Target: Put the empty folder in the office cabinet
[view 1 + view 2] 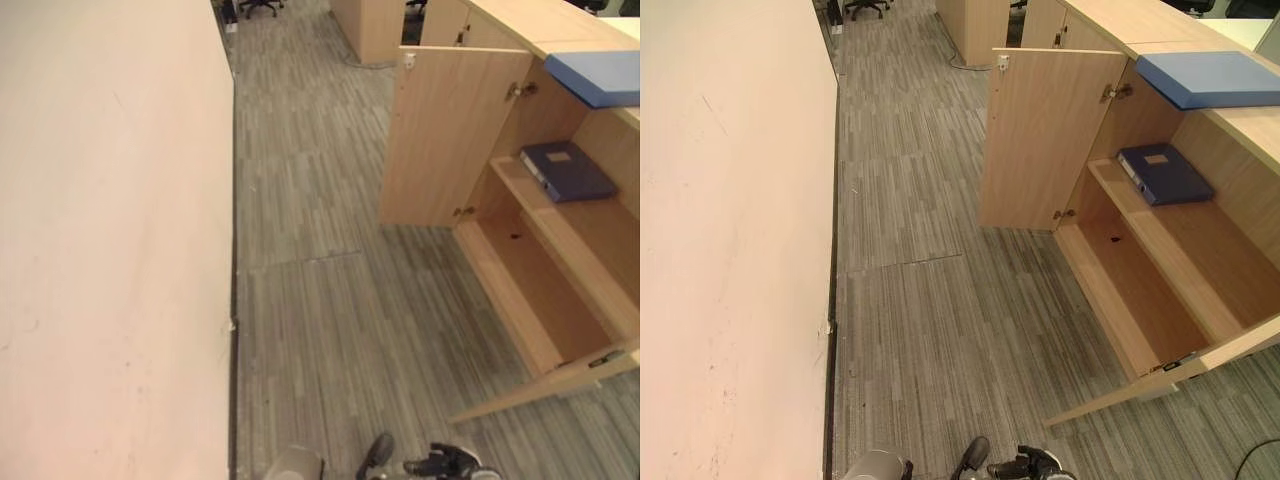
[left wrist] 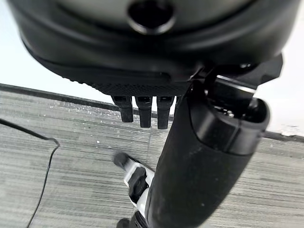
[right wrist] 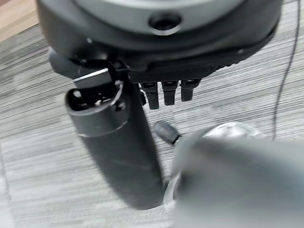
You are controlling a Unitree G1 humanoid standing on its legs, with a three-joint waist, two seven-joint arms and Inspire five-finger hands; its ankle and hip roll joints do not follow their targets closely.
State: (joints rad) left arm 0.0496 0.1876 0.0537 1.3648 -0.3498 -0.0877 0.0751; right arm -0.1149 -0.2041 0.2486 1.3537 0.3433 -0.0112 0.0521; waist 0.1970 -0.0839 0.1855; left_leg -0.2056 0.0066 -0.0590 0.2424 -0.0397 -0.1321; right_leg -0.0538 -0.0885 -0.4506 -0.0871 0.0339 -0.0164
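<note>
Both hands hung low over the grey carpet (image 1: 320,300): left hand (image 2: 142,111) had fingers straight and relaxed, nothing in it; right hand (image 3: 164,92) likewise slack, fingers straight, holding nothing. A pale wall (image 1: 110,240) ran along the left. Further out on the right, the wooden cabinet (image 1: 1200,250) stood with both doors (image 1: 1045,140) swung open. Lower compartment was bare. A dark blue folder (image 1: 1164,173) lay flat on the upper shelf, towards its far end. A lighter blue folder (image 1: 1210,78) lay flat on the cabinet top, above it.
</note>
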